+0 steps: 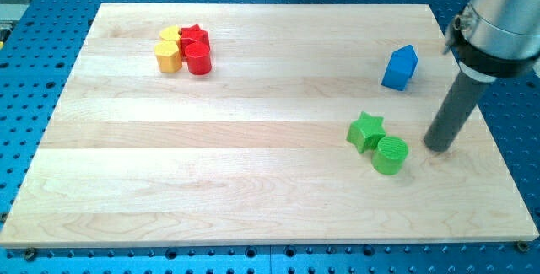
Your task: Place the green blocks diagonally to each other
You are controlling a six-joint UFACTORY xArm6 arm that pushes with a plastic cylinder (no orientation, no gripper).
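Clawless, the arm ended in a rod, so nothing could open or close; its tip [439,147] rested just right of the green cylinder [391,155]. That cylinder touched the green star [365,131], already roughly diagonal. A careless push could break this. Farther off sat the blue block [400,67], then red and yellow blocks [184,49] clustered on the surface [253,181], obstructing nothing.

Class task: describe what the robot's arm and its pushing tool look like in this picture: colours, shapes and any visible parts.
The arm enters at the view's top right as a wide, pale grey metallic cylinder with a black collar beneath it. From the collar runs a straight, dark grey round rod, ending in my tip. No cables or markings can be made out.
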